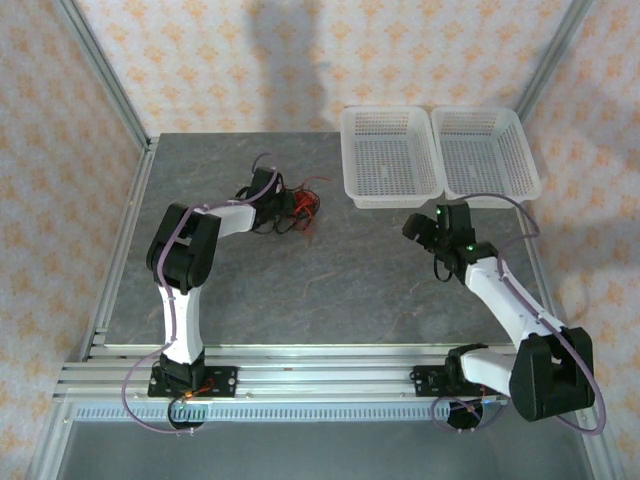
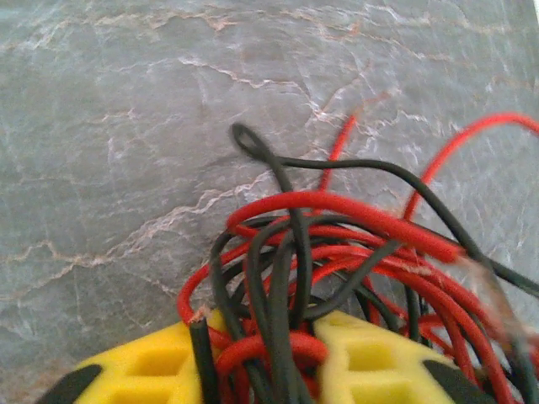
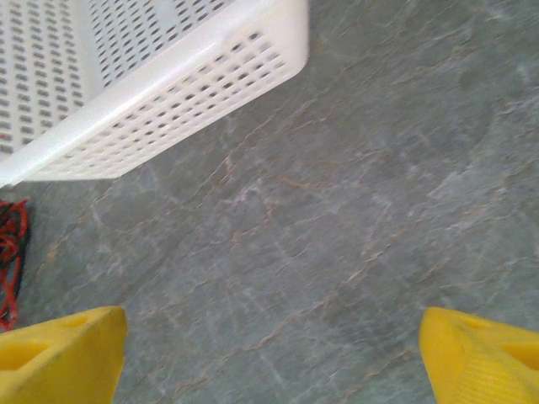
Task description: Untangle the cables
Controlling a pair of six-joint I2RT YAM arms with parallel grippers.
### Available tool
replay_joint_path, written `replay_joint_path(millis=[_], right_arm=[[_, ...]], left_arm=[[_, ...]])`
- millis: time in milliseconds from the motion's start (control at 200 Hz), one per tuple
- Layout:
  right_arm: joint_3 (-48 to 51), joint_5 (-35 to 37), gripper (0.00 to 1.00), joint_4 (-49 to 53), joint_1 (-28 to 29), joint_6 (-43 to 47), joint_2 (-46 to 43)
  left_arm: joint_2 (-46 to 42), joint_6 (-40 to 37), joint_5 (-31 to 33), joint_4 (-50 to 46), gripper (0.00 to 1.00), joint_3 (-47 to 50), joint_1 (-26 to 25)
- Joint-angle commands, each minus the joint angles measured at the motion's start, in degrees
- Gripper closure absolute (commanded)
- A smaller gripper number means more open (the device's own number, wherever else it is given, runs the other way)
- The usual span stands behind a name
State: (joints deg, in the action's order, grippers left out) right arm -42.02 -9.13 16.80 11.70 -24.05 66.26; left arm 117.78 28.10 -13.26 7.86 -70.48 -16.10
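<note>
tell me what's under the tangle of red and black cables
The grey table shows through loops of the cables. The left tool pinches several strands between its yellow fingers; whatever lies under the dense middle is covered.

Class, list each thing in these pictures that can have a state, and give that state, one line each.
cables: red and black wires tangled in one clump.
left hand: shut on the cables.
right hand: open, holding nothing.
left basket: upright, empty.
right basket: upright, empty.
</note>
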Motion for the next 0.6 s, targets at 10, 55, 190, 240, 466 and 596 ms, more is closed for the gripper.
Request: replay_joint_path(millis=[10, 55, 190, 240, 466, 596], right_arm=[[0.27, -1.33, 0.11, 0.29, 3.43, -4.04, -1.37], [0.89, -1.1, 0.11, -0.25, 5.11, -5.57, -1.73], [3.22, -1.07, 0.11, -4.0, 10.57, -11.79, -2.18], [4.12, -1.08, 0.11, -6.13, 12.75, -14.57, -1.9], [5.27, 1.17, 0.11, -15.87, 22.44, -26.21, 1.77], [3.31, 1.57, 0.11, -19.02, 27.15, -31.69, 7.34]], left_arm=[[-0.63, -0.37, -0.24, 2.98, 0.94, 4.84, -0.17], [-2.04, -0.24, -0.07, 3.92, 0.99, 6.71, -0.41], [-7.48, 0.5, 0.49, 5.94, 1.0, 13.5, -1.36], [-10.33, 0.95, 0.82, 6.5, 1.0, 16.3, -2.02], [-19.54, 5.08, 4.24, 9.28, 1.0, 28.34, -6.98], [-22.92, 9.95, 6.93, 11.05, 1.0, 33.92, -10.49]])
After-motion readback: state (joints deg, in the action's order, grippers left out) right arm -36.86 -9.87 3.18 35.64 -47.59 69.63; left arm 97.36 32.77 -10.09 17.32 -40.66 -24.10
